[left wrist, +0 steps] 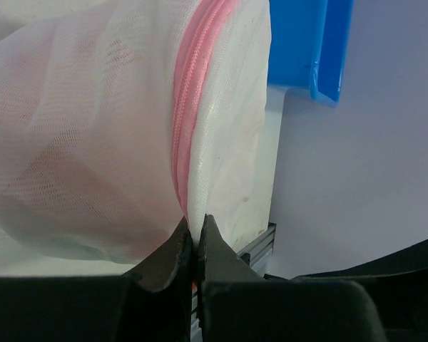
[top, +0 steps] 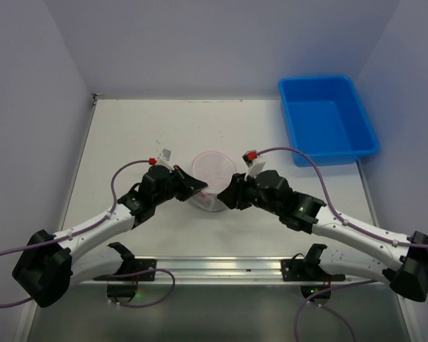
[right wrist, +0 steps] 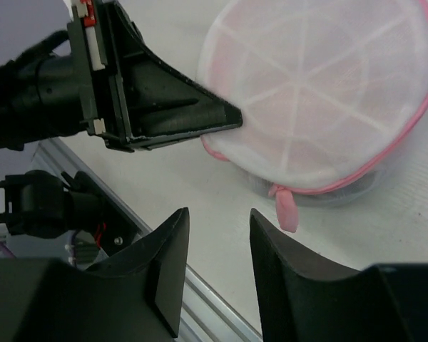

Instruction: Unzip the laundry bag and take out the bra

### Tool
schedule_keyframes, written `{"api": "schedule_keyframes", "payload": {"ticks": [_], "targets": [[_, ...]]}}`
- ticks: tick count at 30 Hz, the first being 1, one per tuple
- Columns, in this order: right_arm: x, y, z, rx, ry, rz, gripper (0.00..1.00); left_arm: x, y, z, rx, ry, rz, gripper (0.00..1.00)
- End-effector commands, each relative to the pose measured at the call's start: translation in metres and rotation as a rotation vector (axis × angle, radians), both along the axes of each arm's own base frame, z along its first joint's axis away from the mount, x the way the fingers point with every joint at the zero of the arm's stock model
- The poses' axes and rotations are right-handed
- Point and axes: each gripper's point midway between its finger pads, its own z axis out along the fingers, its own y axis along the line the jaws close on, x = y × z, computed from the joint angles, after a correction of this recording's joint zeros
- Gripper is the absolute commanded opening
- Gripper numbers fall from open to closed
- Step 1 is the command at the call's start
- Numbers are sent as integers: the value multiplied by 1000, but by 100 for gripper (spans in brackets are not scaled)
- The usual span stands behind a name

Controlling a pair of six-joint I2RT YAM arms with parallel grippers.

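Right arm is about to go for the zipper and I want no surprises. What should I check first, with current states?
1. Left end effector clamped on the laundry bag rim: ok.
2. Right end effector open: ok.
3. Zipper pull visible, hanging free: ok.
4. Pull between the right jaws: not ok, it lies ahead of them.
5. Zipper undone: not ok, looks closed.
6. Bra inside: cannot tell through the mesh.

The laundry bag (top: 212,172), round white mesh with pink zipper, lies on the table (top: 128,135).
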Motion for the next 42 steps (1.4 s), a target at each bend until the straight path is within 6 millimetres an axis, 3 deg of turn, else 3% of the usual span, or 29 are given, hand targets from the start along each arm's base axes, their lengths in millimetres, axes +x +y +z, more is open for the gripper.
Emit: {"api": "schedule_keyframes", "payload": {"ticks": [1,5,14,23,31,34,38,42], "targets": [[-2,14,-23,-42,15,16,40,8,-3,21,-36,-26,30,0],[-3,29,-43,-61,53,41,38,7,-2,22,-37,-25,34,0],[11,25,-78,-103,95,-67,37,6,-1,24,-45,-28,39,0],[23,29,-75,-60,51,-107,30,4,-2,25,-52,-30,29,0],[31,32,-74,-69,26,-128,33,3,-2,25,-56,-29,23,0],[33,30,-76,-84,24,-141,27,3,-1,27,-55,-38,25,0],[33,18,-82,-126,26,-169,2,3,3,21,-8,-46,26,0],[28,-12,-90,-230,-3,-191,0,9,16,10,108,-62,24,0]]}}
